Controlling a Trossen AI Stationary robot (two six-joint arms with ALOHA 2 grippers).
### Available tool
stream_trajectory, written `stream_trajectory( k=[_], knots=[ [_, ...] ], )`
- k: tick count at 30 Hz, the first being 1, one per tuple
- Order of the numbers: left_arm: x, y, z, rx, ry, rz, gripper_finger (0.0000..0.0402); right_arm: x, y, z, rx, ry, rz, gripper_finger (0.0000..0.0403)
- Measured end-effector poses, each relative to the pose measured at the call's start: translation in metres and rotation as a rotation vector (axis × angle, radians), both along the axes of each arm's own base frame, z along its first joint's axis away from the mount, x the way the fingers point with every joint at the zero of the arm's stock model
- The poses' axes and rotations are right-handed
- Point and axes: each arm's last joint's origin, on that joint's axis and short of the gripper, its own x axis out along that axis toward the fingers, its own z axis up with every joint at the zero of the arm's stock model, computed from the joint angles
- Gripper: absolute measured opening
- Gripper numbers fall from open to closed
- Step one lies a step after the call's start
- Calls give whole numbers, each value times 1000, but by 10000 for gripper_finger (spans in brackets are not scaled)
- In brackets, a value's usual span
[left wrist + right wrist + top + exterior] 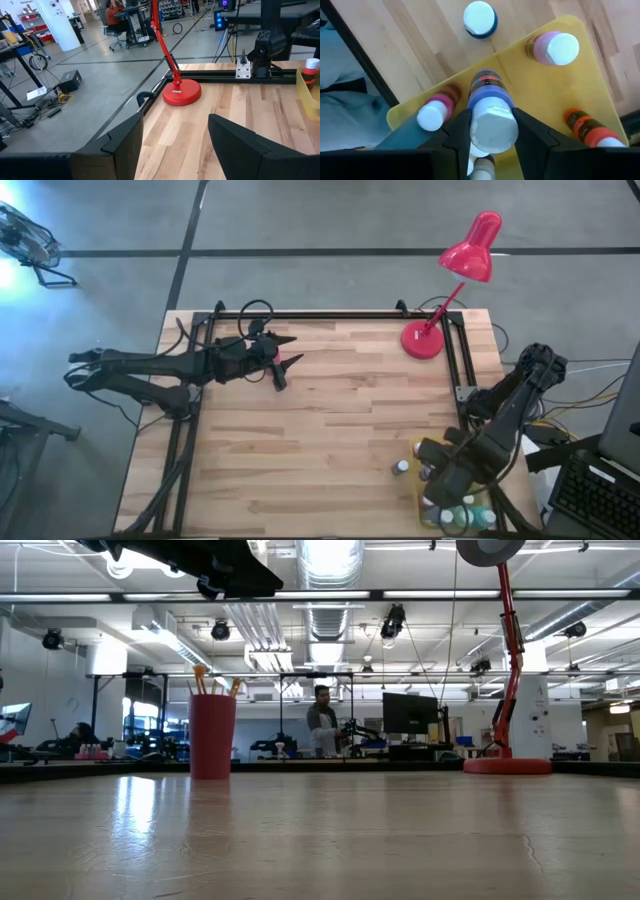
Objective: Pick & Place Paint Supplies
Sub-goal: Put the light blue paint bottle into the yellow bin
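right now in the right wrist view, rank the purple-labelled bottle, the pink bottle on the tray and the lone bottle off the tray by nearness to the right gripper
1. Purple-labelled bottle: between the fingers of the right gripper, over the yellow tray.
2. Pink bottle: lying on the tray just beside one finger.
3. Lone white-capped bottle: standing on the bare wood beyond the tray's edge.

The middle of the wooden table point(330, 420) is bare and gives wide room for a gripper to pass. At the far edge the red desk lamp point(455, 290) stands with its head leaning over the corner. A red cup point(212, 735) holding paintbrushes point(200, 680) stands upright near the left side. On the yellow tray point(580, 100) the paint bottles stand close together, one blue bottle point(480, 20) just beside it on the wood.
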Motion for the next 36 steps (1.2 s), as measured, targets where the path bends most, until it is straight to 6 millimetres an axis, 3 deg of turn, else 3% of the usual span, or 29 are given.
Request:
stream_trajectory(
  k=[20, 36],
  knots=[
    [0, 0, 0, 0, 0, 0, 229, -2, -1, -62, 31, 27, -7, 112],
    [0, 0, 0, 0, 0, 0, 229, -2, -1, -70, 39, 16, 11, 112]
  ],
)
